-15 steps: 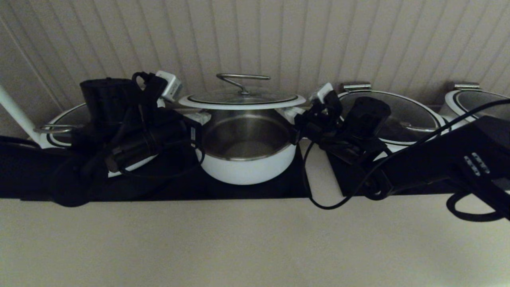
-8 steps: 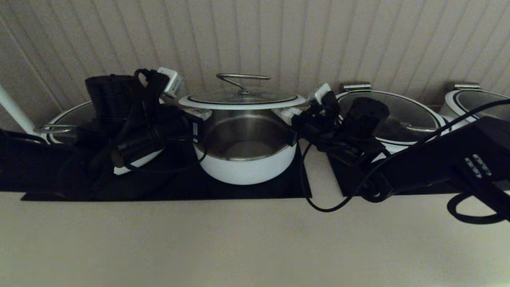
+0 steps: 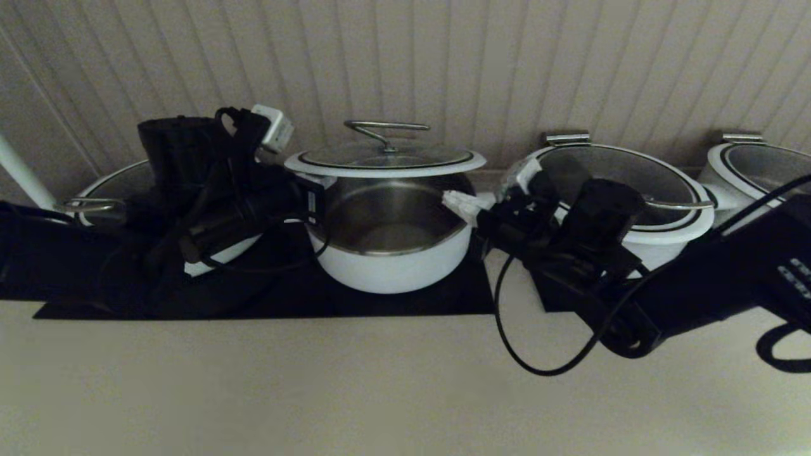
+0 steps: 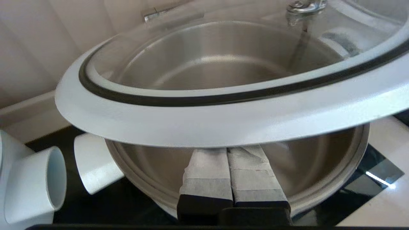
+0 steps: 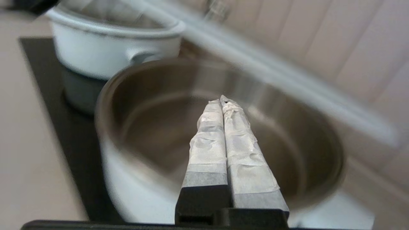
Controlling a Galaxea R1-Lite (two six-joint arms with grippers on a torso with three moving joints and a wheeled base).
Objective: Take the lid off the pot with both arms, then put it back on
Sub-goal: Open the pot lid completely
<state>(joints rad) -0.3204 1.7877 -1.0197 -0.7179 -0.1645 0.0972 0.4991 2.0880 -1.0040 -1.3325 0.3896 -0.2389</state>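
The white pot stands on the black cooktop, steel inside showing. Its glass lid with white rim and wire handle sits raised above the pot's mouth. My left gripper is shut, fingers together under the lid's left rim; in the left wrist view the fingers run beneath the rim of the lid, over the pot. My right gripper is shut and empty, below the lid's right edge, pointing into the pot in the right wrist view, tips clear of the blurred lid rim.
Lidded white pots stand to the left, to the right and at far right. A panelled wall rises close behind. Beige counter lies in front. My right arm's cable loops over the counter.
My right gripper has dropped and moved in toward the pot, below the lid's right rim. My left gripper stays under the left rim. The lid remains raised.
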